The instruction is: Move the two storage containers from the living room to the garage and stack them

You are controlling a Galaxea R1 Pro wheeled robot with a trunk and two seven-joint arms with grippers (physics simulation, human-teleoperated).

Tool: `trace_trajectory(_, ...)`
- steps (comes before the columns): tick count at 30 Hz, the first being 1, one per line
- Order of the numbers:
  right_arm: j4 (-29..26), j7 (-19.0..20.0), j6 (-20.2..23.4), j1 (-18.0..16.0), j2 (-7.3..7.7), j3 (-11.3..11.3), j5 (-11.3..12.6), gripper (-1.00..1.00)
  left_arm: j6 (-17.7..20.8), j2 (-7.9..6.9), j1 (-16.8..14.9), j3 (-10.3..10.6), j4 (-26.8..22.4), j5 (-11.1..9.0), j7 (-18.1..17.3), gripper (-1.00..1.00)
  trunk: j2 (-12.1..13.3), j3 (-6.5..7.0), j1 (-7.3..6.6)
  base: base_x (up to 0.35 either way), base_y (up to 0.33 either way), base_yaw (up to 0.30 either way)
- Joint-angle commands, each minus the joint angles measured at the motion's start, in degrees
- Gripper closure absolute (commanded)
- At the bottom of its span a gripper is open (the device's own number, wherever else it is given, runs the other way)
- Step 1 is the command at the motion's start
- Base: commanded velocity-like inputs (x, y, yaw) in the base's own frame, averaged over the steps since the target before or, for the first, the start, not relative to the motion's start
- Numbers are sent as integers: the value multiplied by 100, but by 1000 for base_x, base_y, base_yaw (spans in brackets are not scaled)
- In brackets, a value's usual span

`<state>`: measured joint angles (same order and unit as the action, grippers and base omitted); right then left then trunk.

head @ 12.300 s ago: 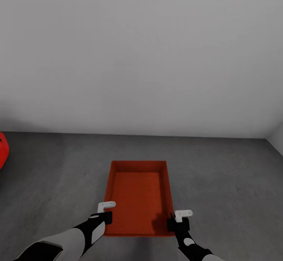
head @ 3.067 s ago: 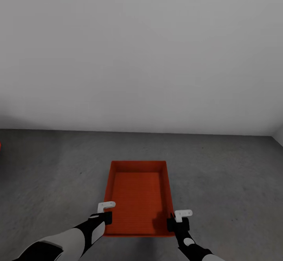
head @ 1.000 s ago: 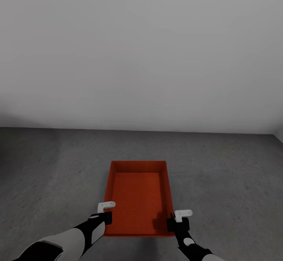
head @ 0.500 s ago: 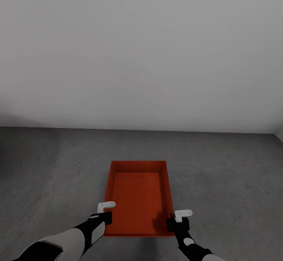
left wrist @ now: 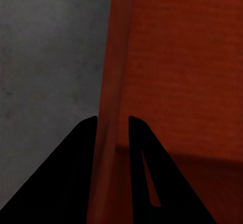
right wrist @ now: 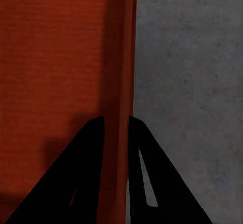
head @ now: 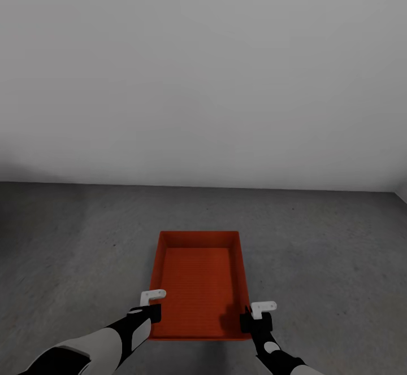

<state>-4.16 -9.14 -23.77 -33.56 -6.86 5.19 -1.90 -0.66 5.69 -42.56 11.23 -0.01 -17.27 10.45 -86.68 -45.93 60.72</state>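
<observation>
Nothing has changed: left gripper and right gripper still clamp the container (side walls).

I see a dark grey, mottled concrete floor spreading across the lower part of my head view, meeting a plain pale grey wall along a straight seam at the far side. Over the floor, nearer to me than that wall, I have an orange-red rectangular plastic storage container, lidless, its long sides running away from me towards the wall. I cannot tell whether its base touches the concrete. The floor is bare grey on both sides of the container and between it and the wall. My left wrist view shows the same grey concrete beside the container's wall; my right wrist view shows it too.
</observation>
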Motion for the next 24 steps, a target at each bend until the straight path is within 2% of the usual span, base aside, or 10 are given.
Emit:
trace_trajectory(1, 12, -70, -20, -1, 1, 9, 50, 100, -4, 2, -6, -347, -8, -22, 45, 100, -2, -4, 0, 0, 0, 0)
trace_trajectory(9, 12, -70, -31, -1, 1, 9, 49, 100, -4, 2, -6, -349, -8, -22, 45, 100, -2, -4, 0, 0, 0, 0)
trace_trajectory(14, 12, -70, -32, -1, 1, 9, 49, 100, -4, 2, -6, -349, -8, -22, 45, 100, -203, -94, 109, 0, 0, 0)
trace_trajectory(24, 12, -70, -23, -1, 1, 9, 51, 100, -4, 2, -6, -349, -8, -22, 45, 100, -203, -94, 109, 0, 0, 0)
